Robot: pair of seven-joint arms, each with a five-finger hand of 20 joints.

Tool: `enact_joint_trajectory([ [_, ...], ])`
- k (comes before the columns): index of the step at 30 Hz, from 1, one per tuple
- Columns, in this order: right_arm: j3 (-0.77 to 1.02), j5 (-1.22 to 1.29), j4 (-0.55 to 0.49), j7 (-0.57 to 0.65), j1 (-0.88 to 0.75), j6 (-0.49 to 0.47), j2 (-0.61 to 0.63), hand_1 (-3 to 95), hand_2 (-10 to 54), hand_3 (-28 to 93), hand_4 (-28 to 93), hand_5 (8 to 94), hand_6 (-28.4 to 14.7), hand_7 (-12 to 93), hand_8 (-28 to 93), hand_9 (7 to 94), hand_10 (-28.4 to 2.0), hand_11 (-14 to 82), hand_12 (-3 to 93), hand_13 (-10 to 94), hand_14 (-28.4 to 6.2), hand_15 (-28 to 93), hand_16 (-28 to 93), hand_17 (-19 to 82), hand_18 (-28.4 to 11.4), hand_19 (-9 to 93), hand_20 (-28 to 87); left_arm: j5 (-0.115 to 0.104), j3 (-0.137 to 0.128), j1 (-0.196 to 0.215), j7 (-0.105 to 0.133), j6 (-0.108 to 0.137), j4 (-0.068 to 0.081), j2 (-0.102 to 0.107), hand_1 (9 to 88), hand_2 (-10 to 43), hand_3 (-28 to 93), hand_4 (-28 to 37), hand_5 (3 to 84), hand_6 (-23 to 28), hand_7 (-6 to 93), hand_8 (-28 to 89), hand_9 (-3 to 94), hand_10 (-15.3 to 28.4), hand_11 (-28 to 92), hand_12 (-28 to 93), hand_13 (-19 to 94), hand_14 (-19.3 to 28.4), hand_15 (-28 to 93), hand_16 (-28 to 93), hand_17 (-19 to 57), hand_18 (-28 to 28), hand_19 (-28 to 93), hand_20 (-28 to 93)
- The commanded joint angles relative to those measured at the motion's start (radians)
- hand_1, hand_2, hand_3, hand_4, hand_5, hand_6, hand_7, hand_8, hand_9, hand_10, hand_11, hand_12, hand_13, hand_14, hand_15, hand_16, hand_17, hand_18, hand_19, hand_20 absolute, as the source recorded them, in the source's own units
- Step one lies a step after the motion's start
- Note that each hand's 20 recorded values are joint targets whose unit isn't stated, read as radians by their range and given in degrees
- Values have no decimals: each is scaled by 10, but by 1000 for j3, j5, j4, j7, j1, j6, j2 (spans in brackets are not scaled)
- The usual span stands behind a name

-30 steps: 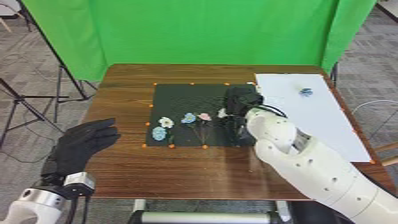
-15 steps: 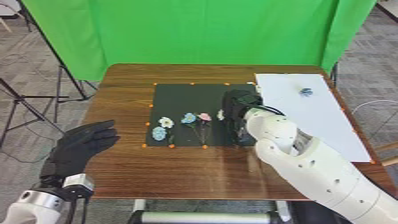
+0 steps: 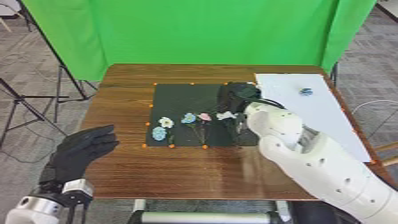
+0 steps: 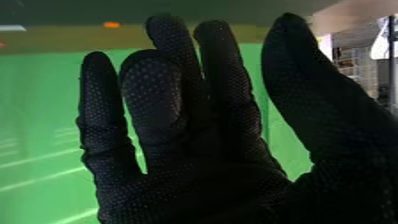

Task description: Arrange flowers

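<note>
The work looks mostly done: five flowers (image 3: 188, 118) lie on the mat (image 3: 182, 96), eight o'clock across to three, while a blue bloom (image 3: 306, 92) at the sheet's (image 3: 327, 117) twelve seems left to move. The right hand (image 3: 237, 97) is open at the mat's one; the left hand (image 3: 75, 156), open, waits at its eight.

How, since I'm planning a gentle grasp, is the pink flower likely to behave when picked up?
The pink flower probably feels light, having a small bloom and thin stem. Gripped by the stem, it may tip bloom-first, the bloom being its widest part.
</note>
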Motion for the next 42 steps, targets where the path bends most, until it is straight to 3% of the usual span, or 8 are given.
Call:
enact_joint_trajectory([
  [1, 55, 30, 39, -34, 46, 105, 152, 316, -63, 880, -272, 598, -23, 188, -134, 603, -151, 248, 166, 629, -79, 779, 167, 246, -196, 795, 126, -10, 21, 18, 25, 20, -12, -3, 273, 37, 831, -160, 460, 132, 193, -103, 410, 227, 367, 109, 284, 284, 644, -142, -88, 228, 585, 109],
  [3, 96, 34, 74, -66, 27, 132, 171, 311, -58, 880, -271, 594, -24, 186, -132, 598, -152, 239, 166, 628, -78, 780, 165, 246, -196, 795, 128, -10, 24, 22, 31, 23, -14, -6, 273, 36, 832, -160, 460, 132, 192, -104, 410, 227, 367, 110, 284, 284, 644, -143, -88, 228, 585, 109],
  [11, 35, 139, 253, 202, 156, 37, 158, 241, -24, 879, -273, 476, -50, 148, -118, 490, -166, 157, 156, 600, -82, 791, 153, 253, -195, 811, 148, -12, 22, 27, 36, 25, -15, -12, 273, 36, 830, -161, 460, 132, 192, -103, 411, 228, 366, 109, 285, 284, 644, -142, -88, 228, 585, 109],
  [13, 65, 169, 263, 190, 130, 60, 173, 233, -20, 879, -273, 463, -52, 143, -115, 475, -170, 147, 157, 594, -84, 794, 149, 252, -196, 812, 151, -13, 24, 30, 41, 28, -17, -16, 273, 36, 830, -161, 460, 132, 192, -103, 411, 228, 366, 110, 285, 284, 644, -142, -88, 228, 585, 109],
  [14, 255, 108, 257, 118, 8, -4, 185, 229, -17, 878, -273, 455, -53, 142, -114, 467, -171, 141, 156, 594, -84, 795, 148, 252, -196, 813, 152, -14, 27, 29, 42, 28, -16, -18, 273, 36, 830, -161, 460, 132, 192, -103, 410, 228, 366, 110, 285, 284, 644, -142, -88, 228, 585, 109],
  [24, 210, 66, 289, 166, 19, -7, 206, 214, -3, 876, -271, 430, -53, 136, -108, 445, -174, 119, 160, 595, -85, 818, 135, 251, -199, 818, 160, -14, 43, 20, 61, 25, -14, -10, 274, 35, 829, -162, 460, 132, 192, -103, 411, 228, 366, 110, 285, 284, 643, -142, -88, 228, 584, 109],
  [29, 255, 43, 313, 134, -2, -40, 189, 214, -3, 876, -270, 428, -53, 134, -109, 438, -172, 114, 161, 595, -86, 823, 132, 251, -198, 817, 159, -9, 47, 14, 51, 22, -14, -25, 274, 35, 828, -160, 460, 132, 193, -103, 411, 228, 366, 110, 285, 284, 643, -142, -88, 228, 585, 110],
  [42, 242, 33, 360, 141, 30, -56, 159, 214, -5, 877, -272, 404, -46, 126, -107, 423, -171, 99, 159, 591, -91, 829, 131, 245, -199, 806, 151, 4, 62, -19, 30, 1, -2, -28, 274, 35, 829, -159, 460, 132, 192, -103, 411, 227, 366, 111, 285, 284, 643, -142, -88, 227, 584, 110],
])
